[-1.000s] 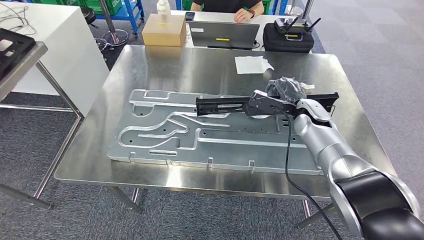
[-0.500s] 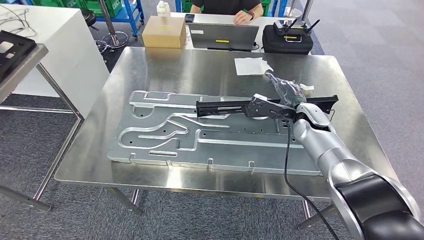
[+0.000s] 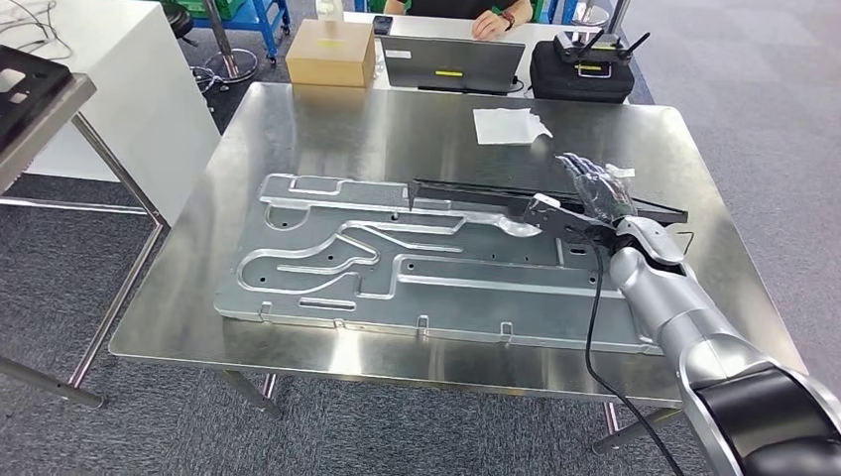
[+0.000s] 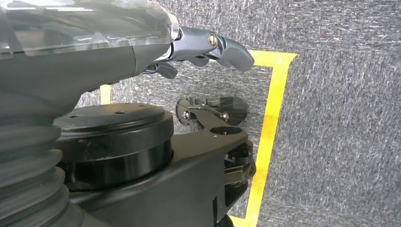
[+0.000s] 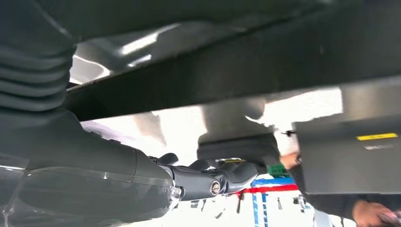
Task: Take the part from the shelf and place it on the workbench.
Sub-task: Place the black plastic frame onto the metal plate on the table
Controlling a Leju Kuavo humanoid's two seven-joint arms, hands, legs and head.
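Note:
The part [image 3: 476, 195] is a long black rail held up by the bracket on my right arm over the back edge of the big pressed metal plate [image 3: 327, 268] on the steel workbench [image 3: 377, 129]. Its right end reaches past my right hand [image 3: 593, 188]. That hand is over the rail's right portion with its fingers [image 3: 585, 174] spread and lifted, gripping nothing. In the right wrist view the rail [image 5: 246, 75] runs as a dark bar above my thumb [image 5: 222, 177]. My left hand [image 4: 208, 47] hangs by my side over grey carpet, thumb out, holding nothing.
A crumpled white sheet [image 3: 508, 125] lies at the back of the bench. Behind it stand a laptop [image 3: 453, 65], a cardboard box [image 3: 331, 55] and a black case [image 3: 581, 71]; a person sits there, hand [image 3: 492, 21] on the table. A shelf corner [image 3: 35, 94] juts in on the left.
My right hand has risen a little and spread its fingers. The rail now is tilted, slightly farther back. The view has shifted a little.

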